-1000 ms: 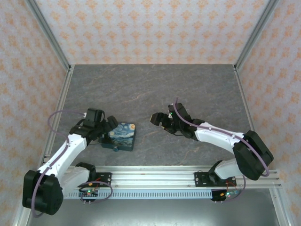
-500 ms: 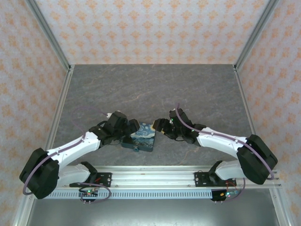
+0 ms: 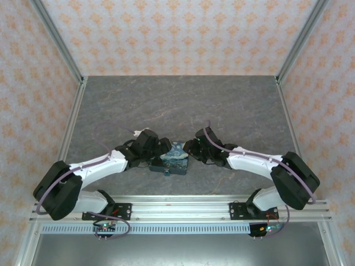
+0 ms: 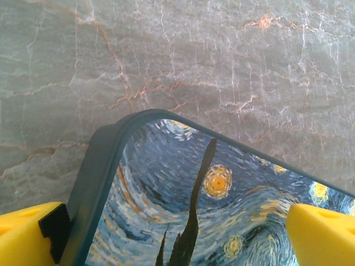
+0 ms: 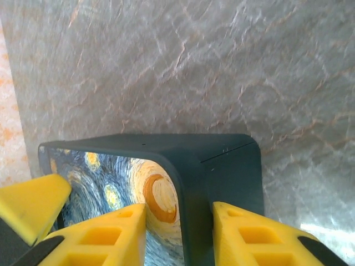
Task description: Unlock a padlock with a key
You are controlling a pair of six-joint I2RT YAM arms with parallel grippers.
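Box [image 3: 176, 156] face up, long axis unclear, left gripper [image 4: 175, 216] spread, right gripper [image 5: 180, 221] straddling it, grip unclear

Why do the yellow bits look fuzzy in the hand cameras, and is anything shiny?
Left wrist view: the yellow fingertips sit right by the lens, so they blur; the starry box looks sharp. Right wrist view: the fingers blur too, and a bright glare patch shows on the table at lower right. Top external view: soft, even light, no glare.
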